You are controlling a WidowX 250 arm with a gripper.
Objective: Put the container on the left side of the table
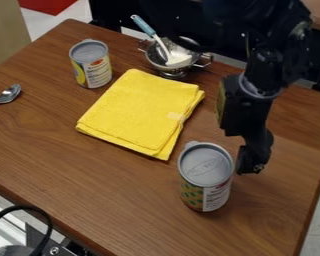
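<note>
You have the hand (251, 159) just beside the nearer can (206, 176), toward the worktop's (122, 200) near right corner; grip state cannot be told.

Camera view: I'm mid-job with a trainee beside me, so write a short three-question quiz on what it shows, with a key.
1. Multiple choice. How are the near can and the far can placed?
A. Both on their sides
B. One stacked on the other
C. Both upright, apart

2. True or false. The spatula rests with its head in the colander.

3. Fill in the blank. The claw hangs beside the ____ can.

Key: 1. C; 2. True; 3. near
</note>
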